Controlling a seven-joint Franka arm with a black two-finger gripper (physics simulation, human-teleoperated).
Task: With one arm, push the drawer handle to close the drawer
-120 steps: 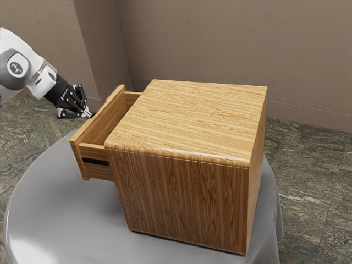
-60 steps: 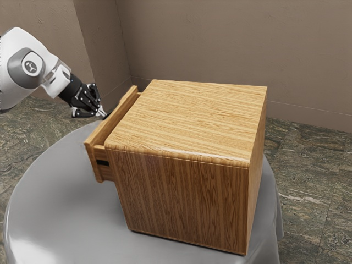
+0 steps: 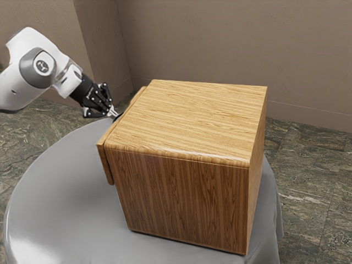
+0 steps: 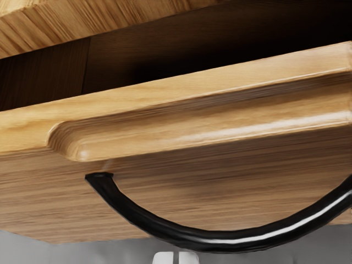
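My gripper (image 3: pixel 114 113) is at the outer face of the drawer, its fingers together at the dark handle (image 3: pixel 117 117). The drawer front (image 3: pixel 105 157) stands slightly out from the wooden cabinet (image 3: pixel 187 124), with a narrow gap along the side edge. In the wrist view, the gripper (image 4: pixel 176 258) has its two pale fingertips side by side against or just by the curved black handle (image 4: pixel 220 237), which is not between them. Behind the drawer front (image 4: pixel 181 190), a dark opening remains below the cabinet's top edge (image 4: pixel 93 25).
The cabinet rests on a round table with a grey cover (image 3: pixel 60 209). A brown wall (image 3: pixel 198 41) rises behind it, and stone-patterned floor (image 3: pixel 308 187) surrounds the table.
The drawer has slid a long way into the cabinet, toward the exterior view's right. My hand has moved the same way, staying at the drawer's front.
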